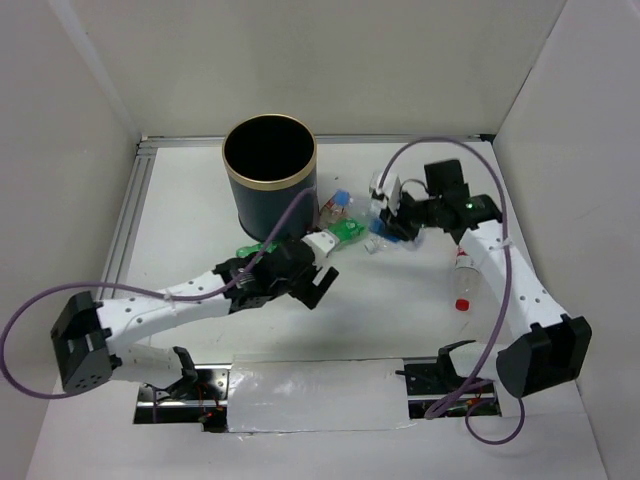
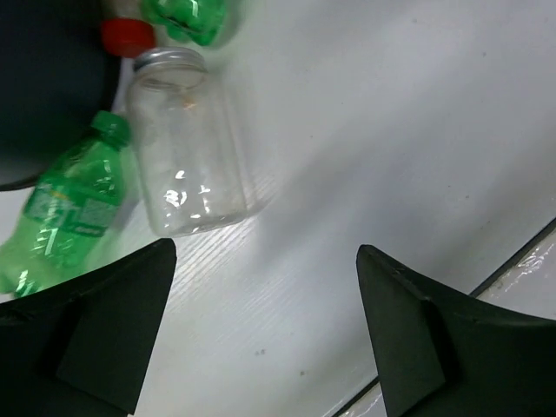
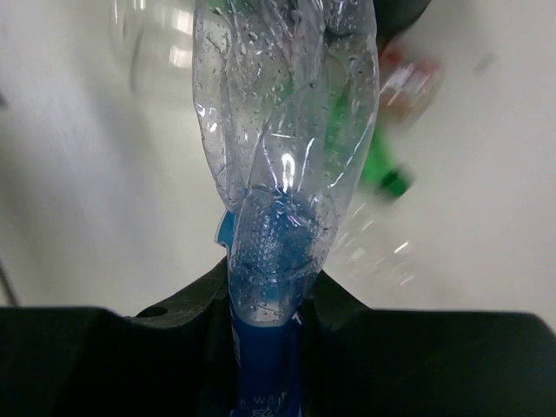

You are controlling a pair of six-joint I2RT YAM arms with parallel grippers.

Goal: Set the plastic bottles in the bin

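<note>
Toward the far side of the white surface (image 1: 190,230), the dark bin (image 1: 262,208) with its gold-tan rim stands upright, mouth open, and most of the plastic bottles lie in a cluster just to its right. The right claw (image 3: 265,300) is clamped tight on the blue-labelled end of a crushed clear bottle (image 3: 287,130), droplets showing inside it, at the right edge of that cluster. The left claw (image 2: 265,261) hangs just in front of the bin with its fingers spread wide and nothing between them. Ahead of it lie a clear bottle (image 2: 184,148) with a grey lid and, just beside that, a green bottle (image 2: 74,208) close against the bin's base. A second green bottle (image 1: 347,232) lies past the left claw's tip. Apart from the rest, a clear bottle with a red cap (image 1: 462,285) lies alongside the right arm
</note>
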